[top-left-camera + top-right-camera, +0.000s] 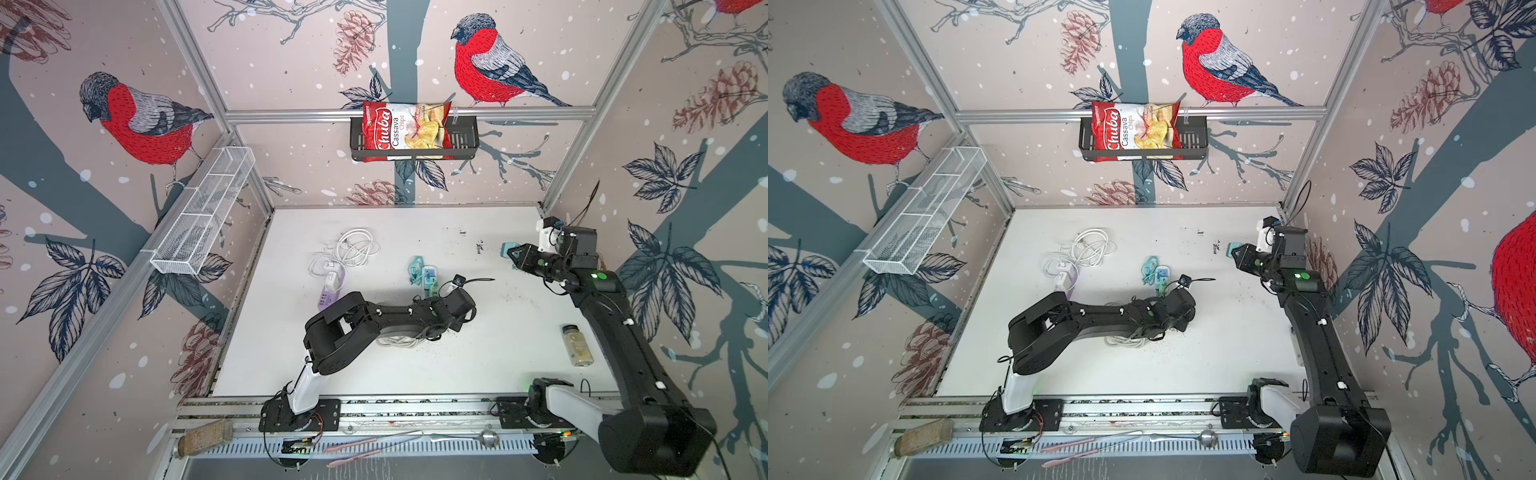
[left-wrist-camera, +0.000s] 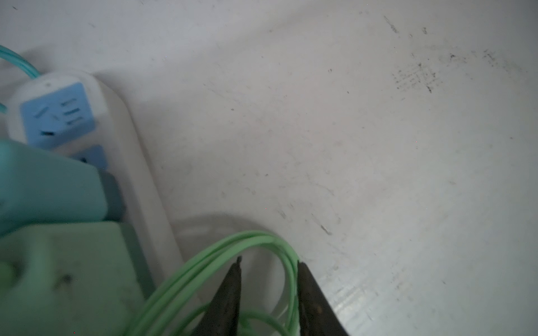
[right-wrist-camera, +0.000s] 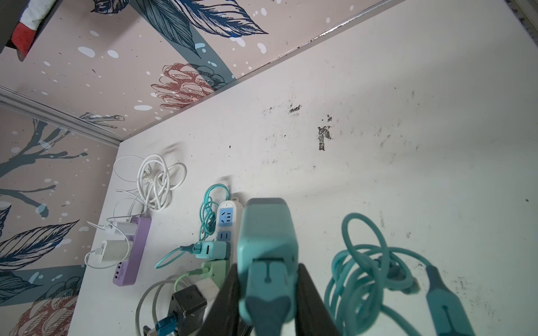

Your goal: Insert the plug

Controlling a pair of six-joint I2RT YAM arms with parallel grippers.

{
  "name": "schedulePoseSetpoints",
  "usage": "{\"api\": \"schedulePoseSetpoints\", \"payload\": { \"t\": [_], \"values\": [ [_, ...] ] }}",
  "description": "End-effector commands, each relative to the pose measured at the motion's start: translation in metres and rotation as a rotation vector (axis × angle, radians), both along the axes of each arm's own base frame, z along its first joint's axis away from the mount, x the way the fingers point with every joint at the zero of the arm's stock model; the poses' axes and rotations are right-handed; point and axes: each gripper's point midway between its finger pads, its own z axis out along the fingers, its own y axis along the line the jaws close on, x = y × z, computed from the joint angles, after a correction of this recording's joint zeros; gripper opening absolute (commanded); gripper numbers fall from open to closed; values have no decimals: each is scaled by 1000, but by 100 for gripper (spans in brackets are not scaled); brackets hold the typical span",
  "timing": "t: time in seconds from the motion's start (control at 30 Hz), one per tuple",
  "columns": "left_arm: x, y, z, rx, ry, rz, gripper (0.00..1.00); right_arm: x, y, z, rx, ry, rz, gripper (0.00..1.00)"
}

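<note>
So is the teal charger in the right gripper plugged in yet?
Out: the right gripper holds the teal charger well away from the white strip, whose blue socket sits empty.

Two power strips (image 3: 132, 253) (image 3: 226, 216) (one purple); one jar (image 1: 577, 345), two baskets (image 1: 195, 232) (image 1: 461, 141)

Two top views share the whole table (image 1: 498, 353) from above; wrist cameras sit nearer.

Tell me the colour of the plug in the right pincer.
Teal plug; clearest in the right wrist view.
</note>
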Motion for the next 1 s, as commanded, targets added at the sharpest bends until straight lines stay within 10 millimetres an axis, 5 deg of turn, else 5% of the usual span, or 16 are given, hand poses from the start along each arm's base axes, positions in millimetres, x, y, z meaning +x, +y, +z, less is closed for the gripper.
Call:
{"api": "schedulePoseSetpoints", "payload": {
  "t": [0.0, 0.53, 0.97],
  "values": [
    [-3, 15, -17, 52, 54, 61, 34, 6, 1, 2, -9, -21, -2, 6],
    [-18, 163, -58, 210, 133, 408, 31, 9, 48, -24, -58, 33, 91, 7],
    [-28, 216, -40, 251, 76, 534, 31, 63, 130, -75, -137, 156, 264, 5]
  ]
}}
